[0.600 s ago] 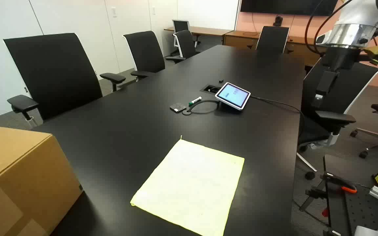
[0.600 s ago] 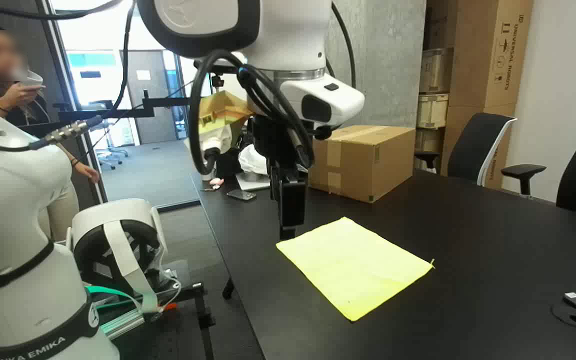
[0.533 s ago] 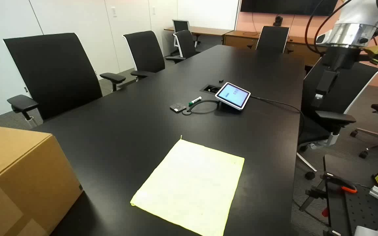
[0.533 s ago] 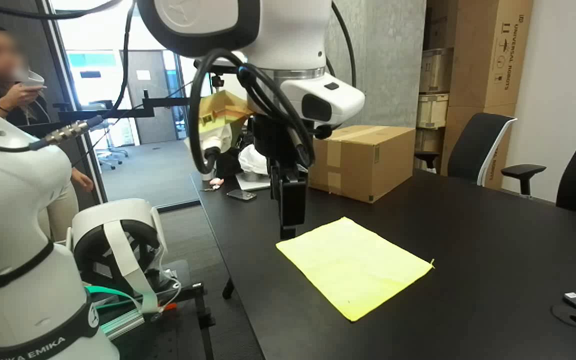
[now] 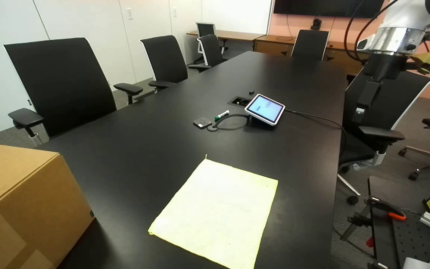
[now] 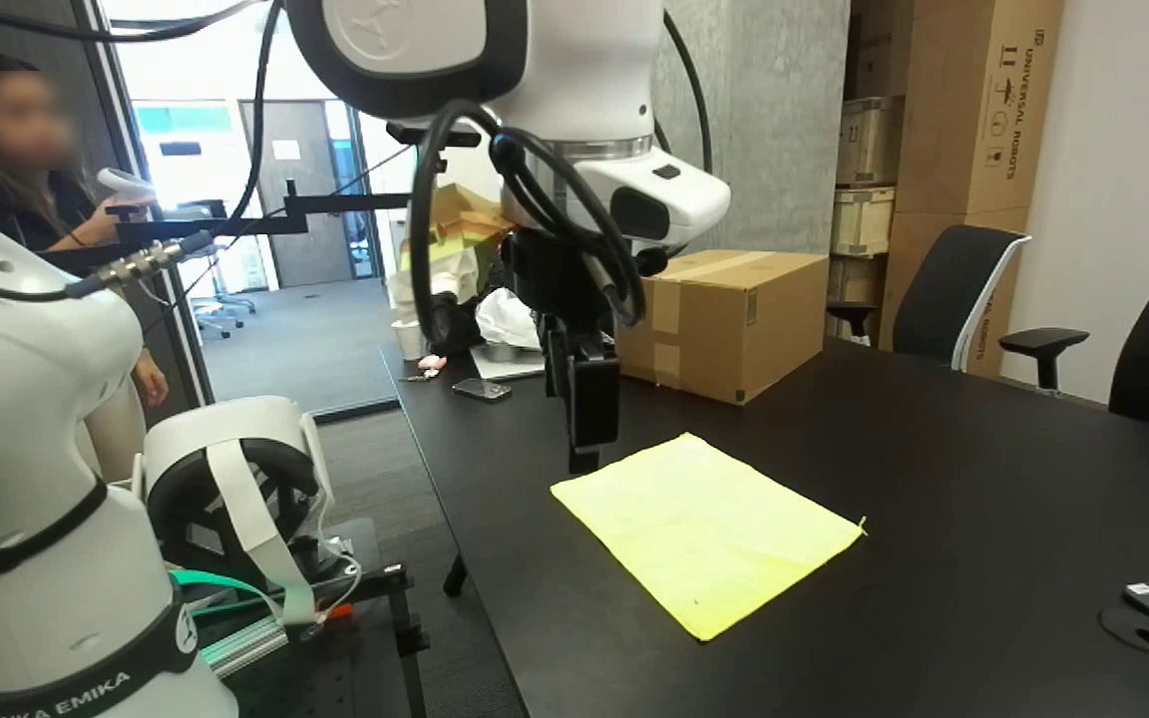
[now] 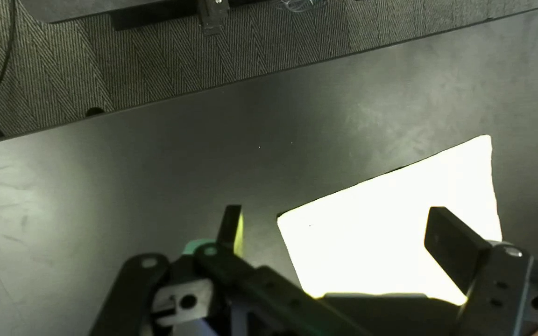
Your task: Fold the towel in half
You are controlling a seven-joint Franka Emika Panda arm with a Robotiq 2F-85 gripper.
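Note:
The pale yellow towel lies flat and unfolded on the black table, seen in both exterior views (image 5: pixel 218 213) (image 6: pixel 709 534). In the wrist view the towel (image 7: pixel 367 238) looks almost white from glare, and its lower part is hidden behind my gripper. My gripper (image 7: pixel 334 210) is open and holds nothing. It hangs in the air above the table, pointing down. In the wrist view one finger shows over the towel and the other over bare table beside a corner. My gripper also shows in both exterior views (image 5: pixel 358 114) (image 6: pixel 584 461), apart from the towel.
A cardboard box (image 6: pixel 724 329) stands on the table (image 5: pixel 133 164) beyond the towel. A tablet (image 5: pixel 265 109), a marker (image 5: pixel 222 114) and a cable lie at the table's middle. A phone (image 6: pixel 482 390) lies near the edge. A person (image 6: pixel 21 170) stands behind the arm.
My gripper has moved slightly, to the right and a little up in an exterior view. It is still open. The towel has not moved. The person in the background has shifted.

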